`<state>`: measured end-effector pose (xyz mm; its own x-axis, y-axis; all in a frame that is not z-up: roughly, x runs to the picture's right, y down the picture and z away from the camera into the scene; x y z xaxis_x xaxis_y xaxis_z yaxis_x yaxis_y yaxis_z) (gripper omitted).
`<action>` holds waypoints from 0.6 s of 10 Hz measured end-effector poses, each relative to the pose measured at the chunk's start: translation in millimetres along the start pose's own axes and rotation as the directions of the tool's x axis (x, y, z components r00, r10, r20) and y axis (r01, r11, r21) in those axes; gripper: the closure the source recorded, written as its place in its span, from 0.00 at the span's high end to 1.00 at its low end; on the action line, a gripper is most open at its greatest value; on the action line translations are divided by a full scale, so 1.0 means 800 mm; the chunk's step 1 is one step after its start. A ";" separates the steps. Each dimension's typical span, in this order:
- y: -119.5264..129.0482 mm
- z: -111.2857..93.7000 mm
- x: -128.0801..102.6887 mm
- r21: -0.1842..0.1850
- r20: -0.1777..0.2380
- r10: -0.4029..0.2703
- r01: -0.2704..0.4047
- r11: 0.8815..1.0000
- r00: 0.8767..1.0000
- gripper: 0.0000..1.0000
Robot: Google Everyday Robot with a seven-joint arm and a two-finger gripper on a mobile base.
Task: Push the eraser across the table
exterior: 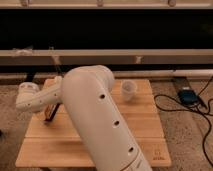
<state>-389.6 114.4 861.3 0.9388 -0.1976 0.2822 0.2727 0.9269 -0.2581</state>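
Note:
My white arm fills the middle of the view and reaches left over the light wooden table. Its wrist ends above the table's left side. My gripper hangs below the wrist, hidden by it and low over the top. A slim dark block with a reddish face, likely the eraser, lies slanted right at the gripper; I cannot tell whether they touch. The arm hides the middle of the table.
A small cup stands at the table's back right. A blue device and black cables lie on the floor to the right. A dark wall with a white rail runs behind the table.

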 end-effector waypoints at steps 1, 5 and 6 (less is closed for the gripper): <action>-0.010 -0.006 0.008 0.007 -0.003 0.003 -0.003 1.000 1.000 0.80; -0.030 -0.053 0.019 -0.043 0.041 -0.025 0.026 0.999 0.999 0.80; -0.032 -0.059 0.021 -0.062 0.052 -0.033 0.036 0.997 0.998 0.80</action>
<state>-370.5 72.4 828.9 0.9170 -0.2115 0.3380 0.3192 0.8974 -0.3044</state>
